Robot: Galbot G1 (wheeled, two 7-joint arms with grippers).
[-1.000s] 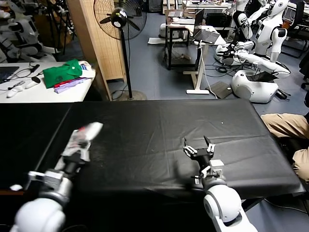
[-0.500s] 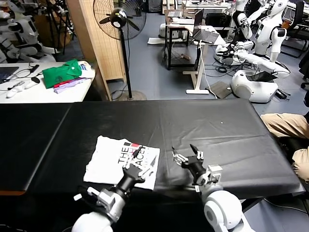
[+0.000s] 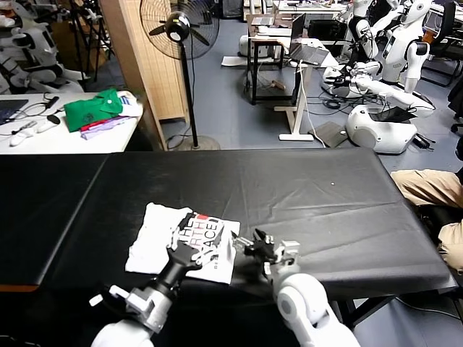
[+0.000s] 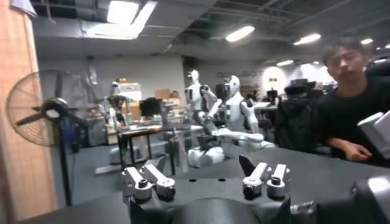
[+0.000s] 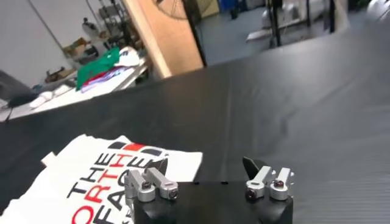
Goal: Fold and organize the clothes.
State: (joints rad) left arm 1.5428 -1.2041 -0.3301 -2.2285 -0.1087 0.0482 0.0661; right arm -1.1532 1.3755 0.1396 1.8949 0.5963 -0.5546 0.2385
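The white T-shirt (image 3: 155, 235) with black and red "THE NORTH FACE" lettering and a small red mark lies folded flat on the black table (image 3: 318, 188), near its front edge. My left gripper (image 3: 187, 248) is open over the shirt's printed part; it does not touch the cloth. Its wrist view shows spread, empty fingers (image 4: 144, 183) and no shirt. My right gripper (image 3: 253, 246) is open and empty just beside the shirt's right edge. In the right wrist view the shirt (image 5: 79, 164) lies beyond one of the fingers (image 5: 152, 179).
A white side table (image 3: 43, 137) at the back left holds a green garment (image 3: 92, 108) and a purple cloth (image 3: 108, 128). A standing fan (image 3: 181, 29) and other robots stand behind. A seated person's legs (image 3: 434, 189) are at the table's right end.
A second ago my left gripper held a white bundle at the left. The shirt now lies flat on the table. The left gripper has shifted right, the right one left; the right one has come up to the shirt's edge.
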